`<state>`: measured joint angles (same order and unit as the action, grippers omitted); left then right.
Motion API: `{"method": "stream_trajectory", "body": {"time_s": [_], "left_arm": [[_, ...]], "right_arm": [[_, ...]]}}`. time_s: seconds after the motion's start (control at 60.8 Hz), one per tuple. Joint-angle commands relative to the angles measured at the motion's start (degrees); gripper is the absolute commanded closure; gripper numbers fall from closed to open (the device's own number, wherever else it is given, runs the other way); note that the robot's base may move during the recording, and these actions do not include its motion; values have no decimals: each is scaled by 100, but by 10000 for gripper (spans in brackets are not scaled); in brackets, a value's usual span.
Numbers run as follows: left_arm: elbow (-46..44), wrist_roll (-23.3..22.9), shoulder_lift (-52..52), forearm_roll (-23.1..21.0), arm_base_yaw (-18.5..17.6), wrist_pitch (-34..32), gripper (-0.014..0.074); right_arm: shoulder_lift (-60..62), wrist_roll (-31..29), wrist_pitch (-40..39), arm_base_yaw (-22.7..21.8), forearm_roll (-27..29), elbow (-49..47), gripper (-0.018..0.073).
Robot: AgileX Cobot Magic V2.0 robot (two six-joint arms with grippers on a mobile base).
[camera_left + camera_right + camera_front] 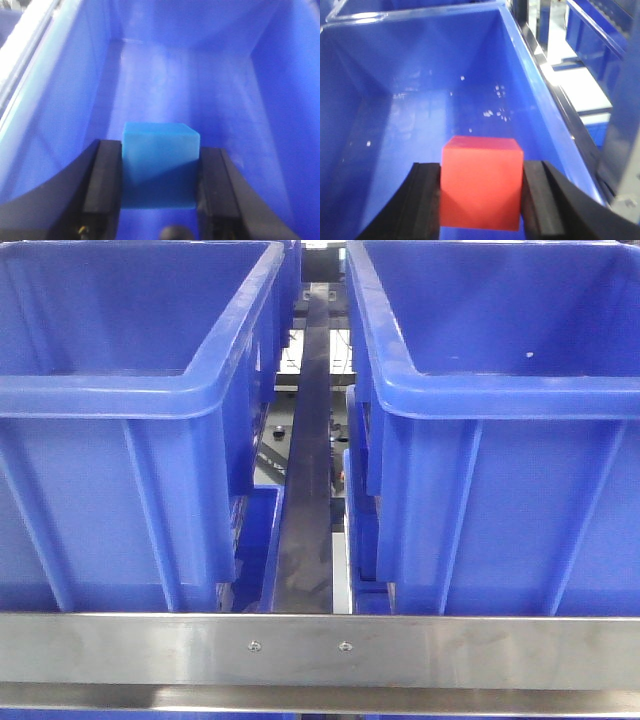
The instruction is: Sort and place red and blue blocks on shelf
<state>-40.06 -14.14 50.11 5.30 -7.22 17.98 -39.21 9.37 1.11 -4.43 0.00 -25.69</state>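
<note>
Blue block point(159, 167) clamped between black fingers point(102, 185) of left tool point(159, 192), hanging inside blue bin point(65, 115), above bin floor. Red block point(481, 182) gripped by right tool point(481, 200), fingers point(542, 200) pressed on both sides, inside another blue bin point(395, 65); white specks on its floor. Front view: two large blue bins, left bin point(140, 400), right bin point(500, 390), side by side on shelf point(320, 650); dark strip point(312, 470) between them; steel front rail near, two screws point(255, 646). Arms not visible in front view.
</note>
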Motion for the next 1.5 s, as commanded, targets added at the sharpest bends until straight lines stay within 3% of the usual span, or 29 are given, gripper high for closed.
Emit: {"method": "stream_trajectory", "body": {"time_s": [0.0, 0.79, 0.888, 0.97, 1.036, 1.086, 1.168, 1.267, 1.398, 1.48], "left_arm": [[-258, -10, 145, -12, 11, -560, 474], [-258, -10, 600, -12, 11, -792, 474], [-258, -10, 600, -25, 11, -792, 474], [-258, -10, 600, -25, 11, -792, 454], [-258, -10, 600, -2, 11, -792, 356], [-258, -10, 600, 8, 11, -792, 255], [-258, -35, 600, -38, 11, -792, 30], [-258, -48, 611, -197, 11, -769, -76], [-258, -48, 611, -211, 11, -769, -13], [-258, -48, 611, -211, 11, -742, 138]], "right_arm": [[-145, -34, -691, 5, -78, -239, 501], [-1161, -34, -500, 31, -113, -1108, 489], [-1161, -34, -476, 123, -328, -1108, 365], [-1161, -34, -525, 170, -402, -1108, 147], [-1161, -34, -550, 170, -402, -1108, 29], [-1161, -34, -550, 170, -402, -1108, -6], [-1161, -34, -550, 170, -402, -1108, -1], [-1161, -34, -544, 170, -402, -1108, -1], [-1161, -34, -550, 170, -402, -1108, 34], [-1161, -34, -530, 170, -377, -1108, 186]]}}
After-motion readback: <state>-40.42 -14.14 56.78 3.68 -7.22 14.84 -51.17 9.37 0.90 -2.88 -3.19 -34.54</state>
